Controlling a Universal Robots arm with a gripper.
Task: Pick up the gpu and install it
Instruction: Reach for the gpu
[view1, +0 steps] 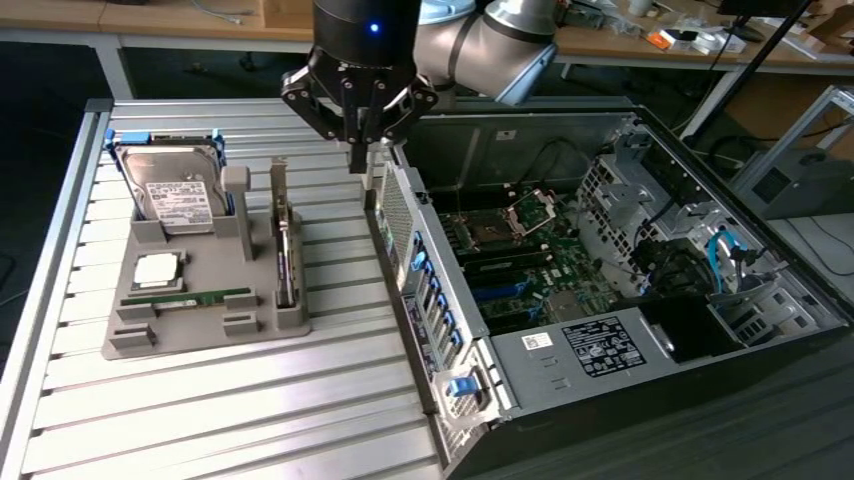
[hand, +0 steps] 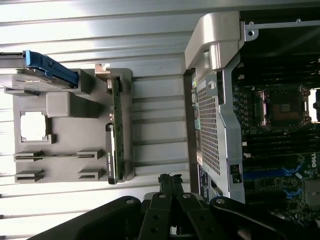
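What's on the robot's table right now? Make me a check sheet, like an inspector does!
Surface: ribbed metal table, grey holder tray on it.
Job's things: gpu standing on edge in the tray, untouched; open computer case beside it.
Clutter: hard drive, processor chip and RAM stick in the tray.
Grippers: gripper shut, empty, above the gap between tray and case.
Cables: blue cables inside the case.
Surroundings: desks with odds and ends behind.

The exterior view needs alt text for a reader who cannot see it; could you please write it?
The robot arm's gripper, shut and empty, hangs above the slatted table between a grey parts tray and an open computer case. The gpu stands on edge in the tray, beside a hard drive.
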